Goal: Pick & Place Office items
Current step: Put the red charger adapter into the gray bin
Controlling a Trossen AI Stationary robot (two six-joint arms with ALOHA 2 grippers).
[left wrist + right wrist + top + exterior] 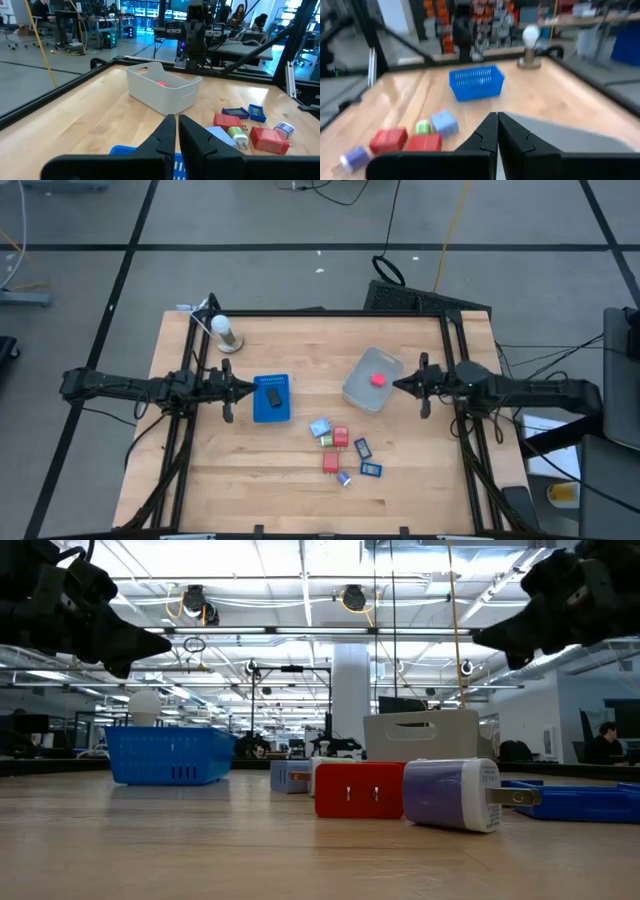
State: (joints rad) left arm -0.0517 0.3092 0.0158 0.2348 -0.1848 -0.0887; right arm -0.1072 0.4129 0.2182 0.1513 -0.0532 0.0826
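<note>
The office items lie in a loose cluster [342, 450] on the wooden table: red blocks, dark blue pieces, a light blue one, a green one and a lilac plug. In the low view a red block [358, 790] and the lilac plug [452, 793] lie nearest. A black piece [272, 395] lies in the blue basket [271, 400], and a pink-red piece [378, 378] in the grey tub [372, 380]. My left gripper [245, 390] hovers, shut, at the basket's left side. My right gripper [400, 384] hovers, shut, at the tub's right rim.
A white bulb lamp [224, 332] stands near the table's far left corner. A black frame rail [330, 312] runs along the far edge, with posts at both sides. Bare wood shows at the near left [230, 480] and the near right of the cluster.
</note>
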